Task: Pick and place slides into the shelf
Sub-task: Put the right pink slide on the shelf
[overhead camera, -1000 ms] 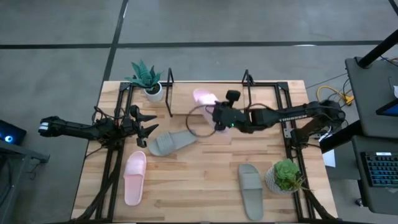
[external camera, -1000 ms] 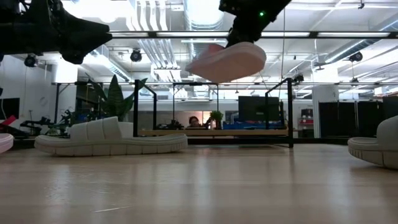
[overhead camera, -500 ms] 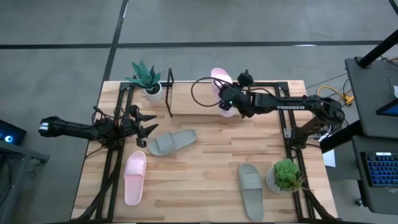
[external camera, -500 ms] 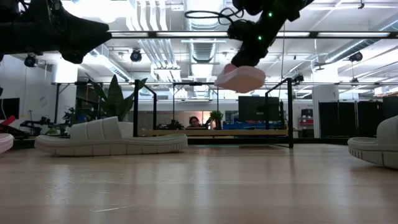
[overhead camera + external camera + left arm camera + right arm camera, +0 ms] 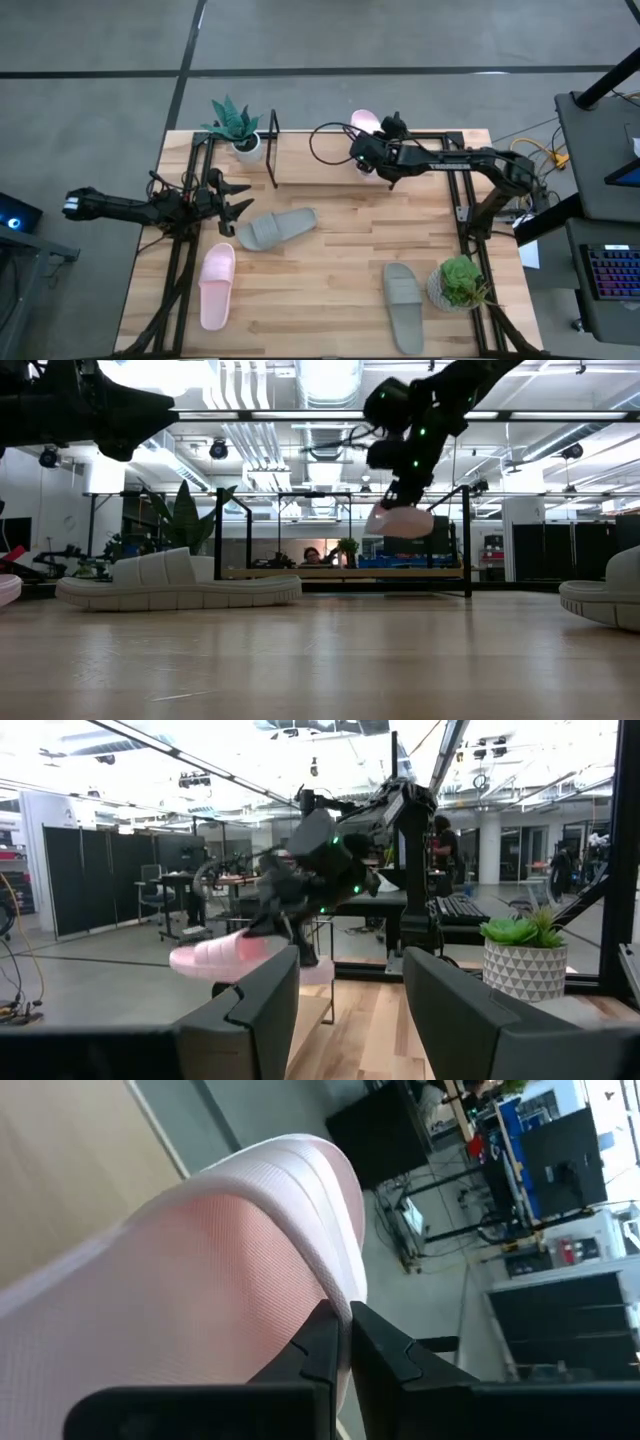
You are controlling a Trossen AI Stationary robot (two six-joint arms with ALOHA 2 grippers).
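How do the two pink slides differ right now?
One pink slide hangs in the air at the table's far edge, clamped in the right gripper; the other pink slide lies flat on the table near the left front, untouched. Both are pale pink with one broad strap.

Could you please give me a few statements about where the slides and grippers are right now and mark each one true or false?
1. The right gripper holds a pink slide in the air near the table's far edge. True.
2. Both grey-green slides are on the shelf. False: one grey-green slide lies mid-table, the other beside the round potted plant.
3. The left gripper grips a slide. False: it is open and empty.
4. A second pink slide lies on the table's left side. True.
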